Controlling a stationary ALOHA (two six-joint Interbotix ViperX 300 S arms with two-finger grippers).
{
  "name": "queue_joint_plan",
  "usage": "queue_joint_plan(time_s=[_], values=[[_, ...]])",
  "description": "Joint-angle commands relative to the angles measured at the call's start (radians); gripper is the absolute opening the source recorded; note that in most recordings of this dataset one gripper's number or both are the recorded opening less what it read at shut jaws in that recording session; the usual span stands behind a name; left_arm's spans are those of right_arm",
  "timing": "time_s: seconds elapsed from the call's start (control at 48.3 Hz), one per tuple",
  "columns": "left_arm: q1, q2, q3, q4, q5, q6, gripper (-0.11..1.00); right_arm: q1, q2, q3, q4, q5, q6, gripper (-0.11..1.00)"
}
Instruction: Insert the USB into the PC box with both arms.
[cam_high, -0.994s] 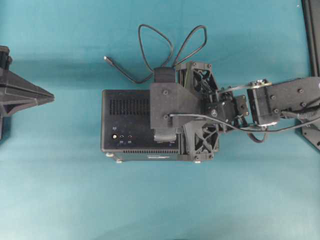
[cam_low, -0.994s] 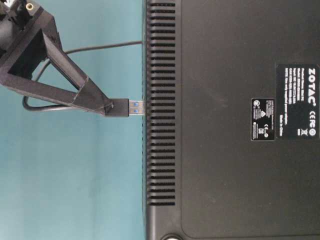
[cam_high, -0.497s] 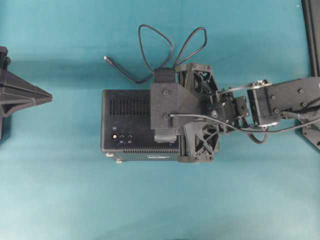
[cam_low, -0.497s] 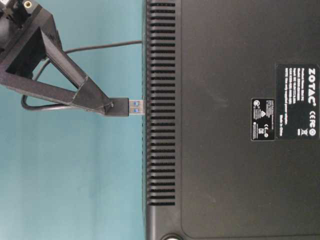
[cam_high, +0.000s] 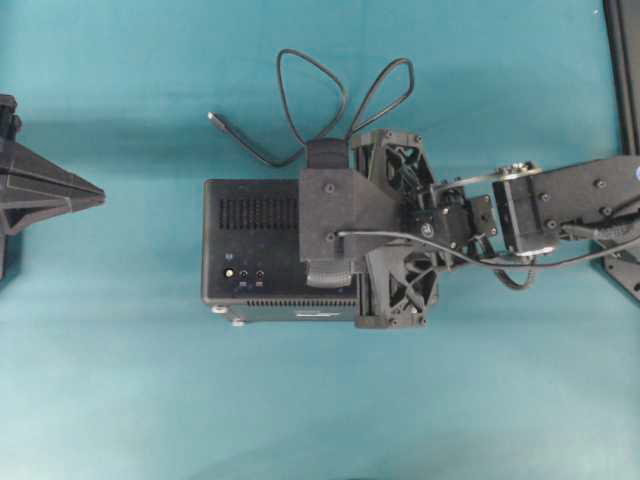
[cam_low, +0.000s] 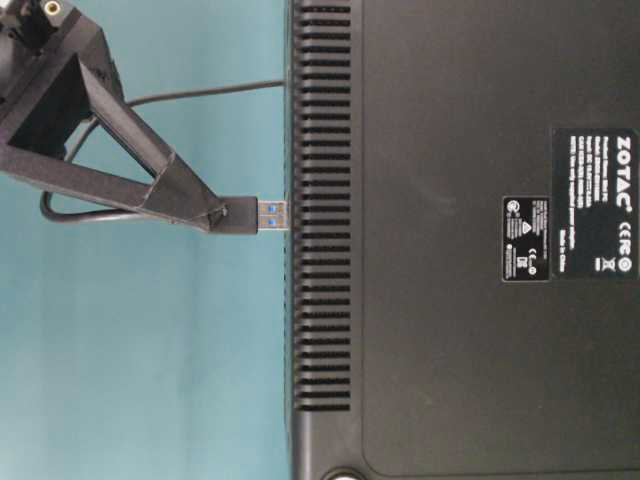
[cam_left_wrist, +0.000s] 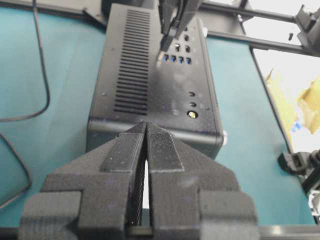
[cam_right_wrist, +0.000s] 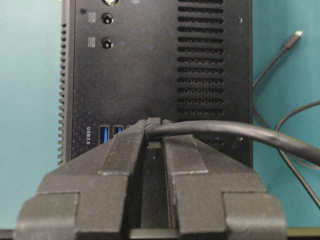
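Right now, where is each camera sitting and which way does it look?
Overhead: above, looking down at the PC box and right pincer.
Table-level: close beside the box, facing the USB plug.
Left wrist: behind the shut left pincer, facing the box.
Right wrist: behind the right pincer, above the ports.
All show the box.

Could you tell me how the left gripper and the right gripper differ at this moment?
The right gripper is shut on the USB plug; the left gripper is shut on nothing. The right gripper hangs over the PC box, the plug's blue tip at the box's port face; the left gripper stands off the box's end, apart from it. Both are black, with ribbed fingers pressed together.
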Motion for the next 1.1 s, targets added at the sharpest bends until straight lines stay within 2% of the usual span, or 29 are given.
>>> queue_joint_plan(time_s=[0.0,1.077], values=[[-0.005,0.000,-0.012,0.003,-0.003,0.002,0.00,0.012,-0.003,-0.005,0.009,0.006,0.018,0.11],[-0.005,-0.006,-0.011,0.002,-0.003,0.002,0.00,0.023,0.005,-0.005,0.028,0.025,0.018,0.11]])
